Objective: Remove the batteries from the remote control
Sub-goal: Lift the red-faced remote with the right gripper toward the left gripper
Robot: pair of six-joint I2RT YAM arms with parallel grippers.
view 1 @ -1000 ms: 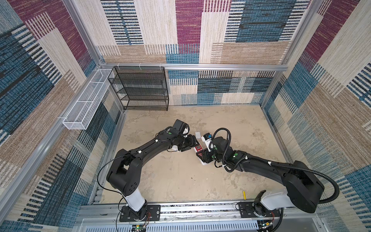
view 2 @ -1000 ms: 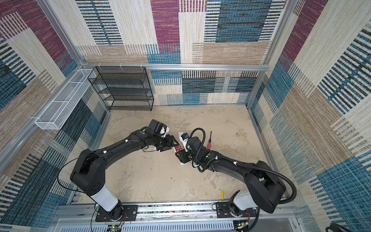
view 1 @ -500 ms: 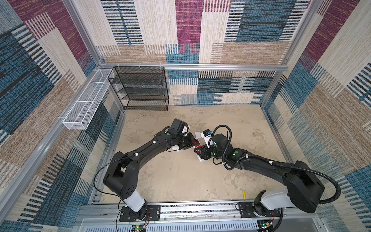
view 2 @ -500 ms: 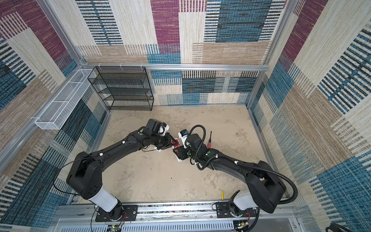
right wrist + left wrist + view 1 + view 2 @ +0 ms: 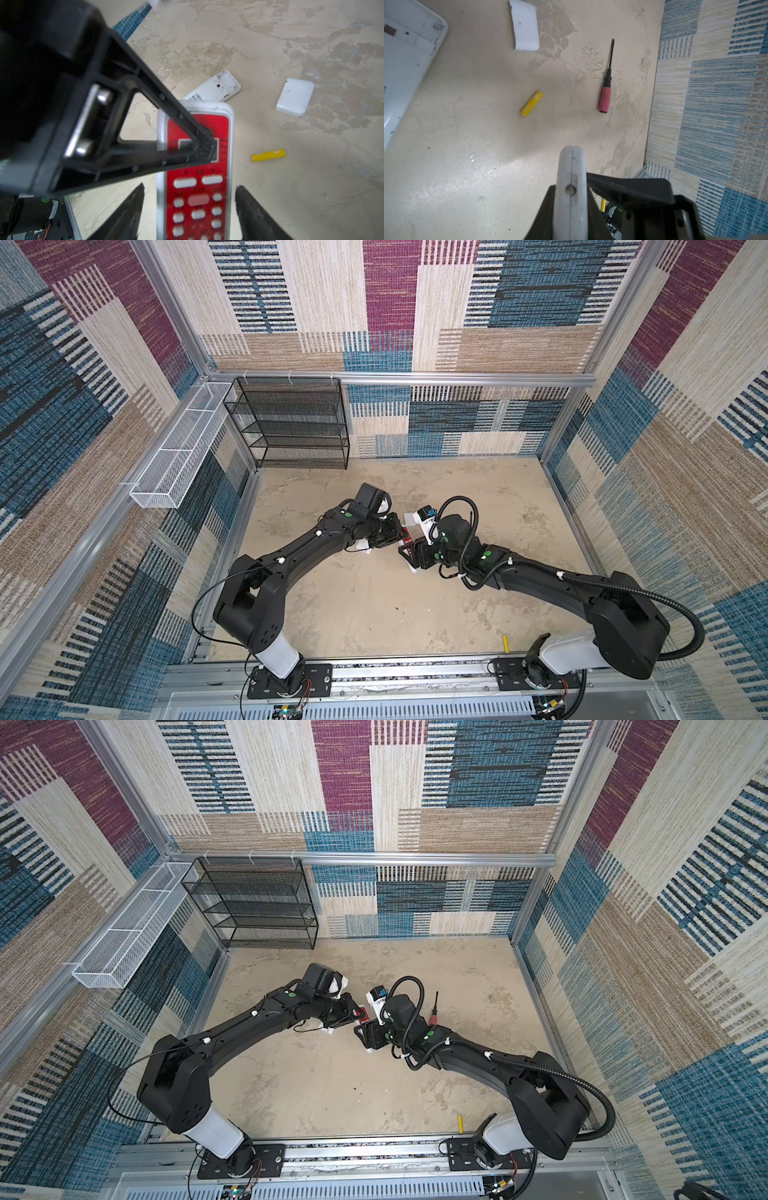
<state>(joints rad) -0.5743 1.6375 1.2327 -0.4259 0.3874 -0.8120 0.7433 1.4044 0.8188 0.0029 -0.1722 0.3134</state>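
**One side gripping, one side loose**

My left gripper (image 5: 398, 534) is clenched on one end of the red remote (image 5: 209, 124), at the centre of the frame in both top views. My right gripper (image 5: 190, 186) is released, a finger on each side of that remote with a gap (not touching it). One yellow battery (image 5: 268, 155) lies loose on the floor (image 5: 467, 166), near the screwdriver (image 5: 606, 91) and a white cover (image 5: 295, 96). A second yellow battery (image 5: 505, 643) sits lower right of the frame, near the front rail (image 5: 415, 674).
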